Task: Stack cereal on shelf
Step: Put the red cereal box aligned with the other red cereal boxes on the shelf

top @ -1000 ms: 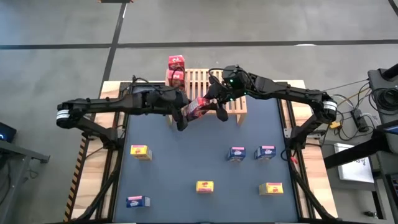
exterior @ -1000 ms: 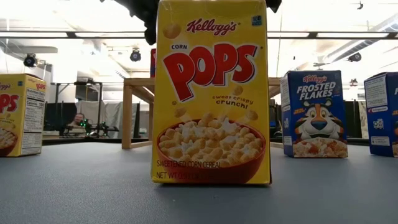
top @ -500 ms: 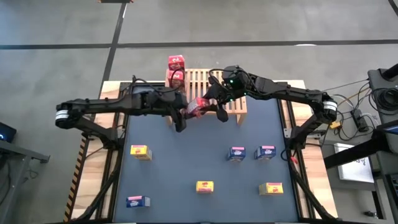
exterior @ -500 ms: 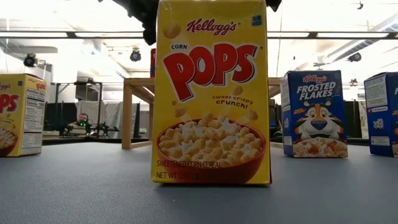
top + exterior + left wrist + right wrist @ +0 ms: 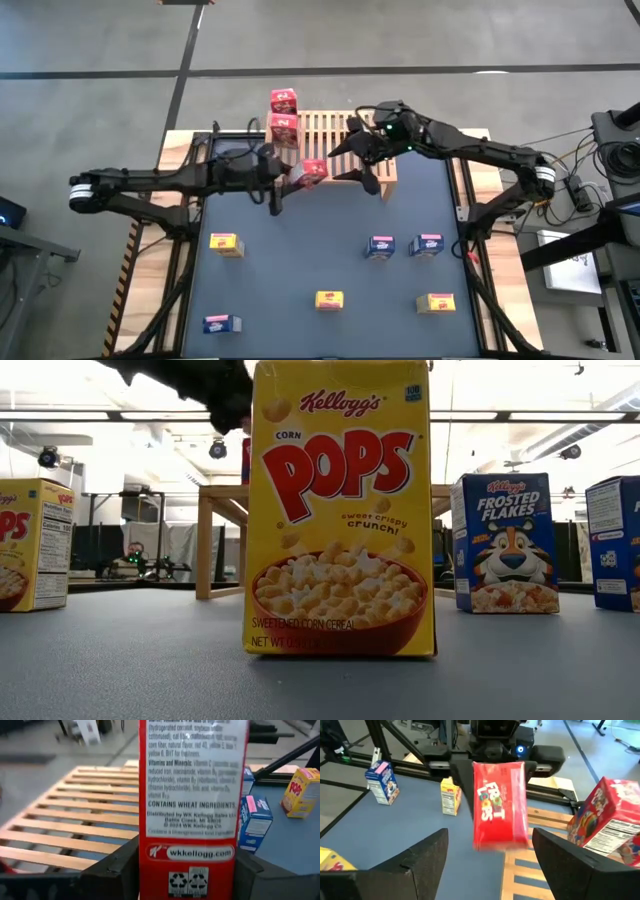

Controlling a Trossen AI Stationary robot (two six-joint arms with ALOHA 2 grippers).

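Yellow box (image 5: 340, 510): "Kellogg's Corn Pops"; blue box (image 5: 502, 542): "Frosted Flakes"; red box (image 5: 500, 805): prob. "Froot Loops", side "wkkellogg.com".

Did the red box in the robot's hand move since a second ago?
Yes. The red cereal box, held by the left gripper, slid slightly toward the picture's left, as the right gripper let go.

In the low view the yellow Corn Pops box (image 5: 341, 508) hides most of the shelf (image 5: 222, 495); the yellow box (image 5: 33, 543) at the left edge and the blue box (image 5: 615, 543) at the right are cut off; in the left wrist view the red box (image 5: 192, 810) runs past the frame, covering the left gripper's (image 5: 283, 181) fingertips.
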